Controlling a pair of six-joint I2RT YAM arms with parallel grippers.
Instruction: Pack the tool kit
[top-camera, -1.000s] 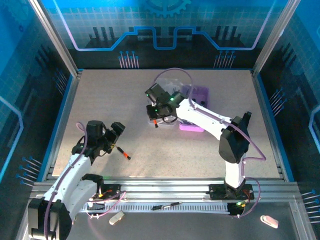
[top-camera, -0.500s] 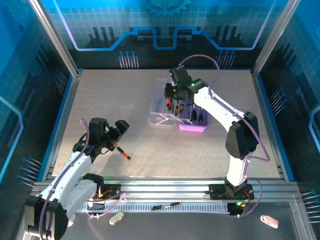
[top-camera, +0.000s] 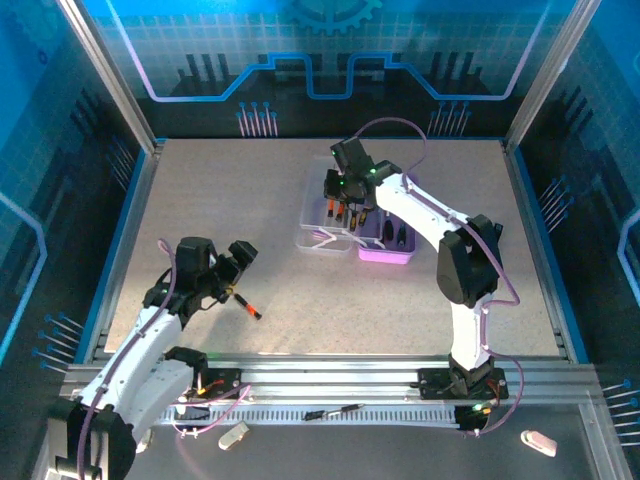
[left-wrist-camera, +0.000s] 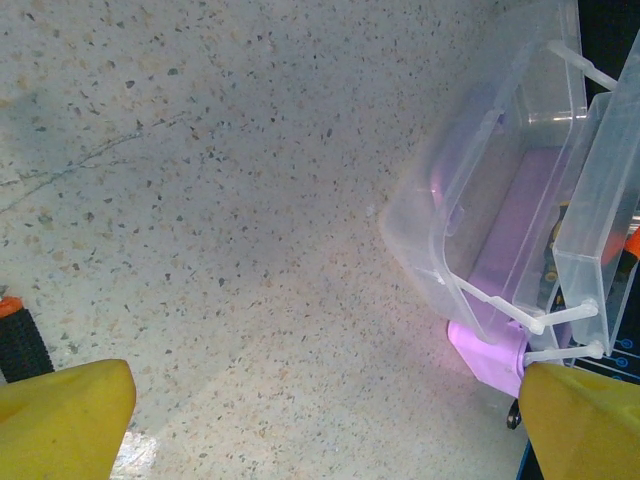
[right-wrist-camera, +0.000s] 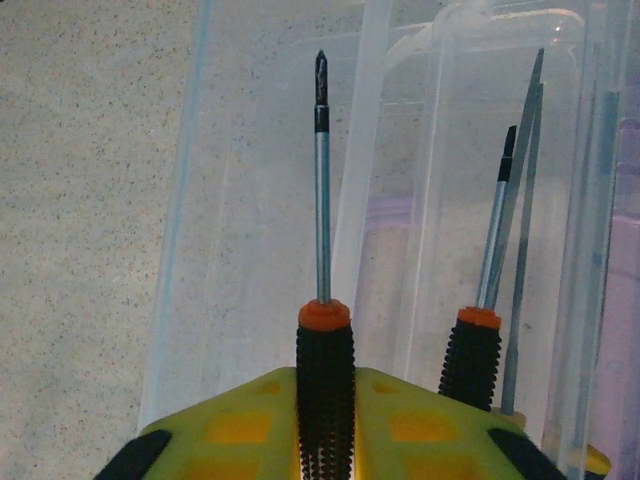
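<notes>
Surface (top-camera: 250, 200): speckled grey; carries the case toward its far edge, right of centre, and one loose screwdriver near the left arm.
Case (top-camera: 390, 245): purple base with the clear lid (top-camera: 325, 235) swung open to its left; long axis runs from the near edge toward the far edge.
Right jaws (top-camera: 340, 205): narrow, clamped on a black-handled, orange-collared screwdriver (right-wrist-camera: 322, 300), above the far part of the open case.
Held driver's axis: in the right wrist view the shaft runs straight out from the jaws, tip forward, over the clear lid; a second driver (right-wrist-camera: 480, 330) lies alongside, roughly parallel, inside the case.
Left jaws (left-wrist-camera: 300, 420): wide, holding nothing, hovering over the left half of the surface.
Loose driver (top-camera: 248, 306): lies flat just on the near side of the left jaws, long axis slanting from the left edge toward the near-right corner.
Step in hand: placing the held driver into the case, I judge.
Next move calls for: keeping the tip over the clear lid, lowering in line with the drivers already there, then letting go; the left arm's loose driver is not yet picked.
</notes>
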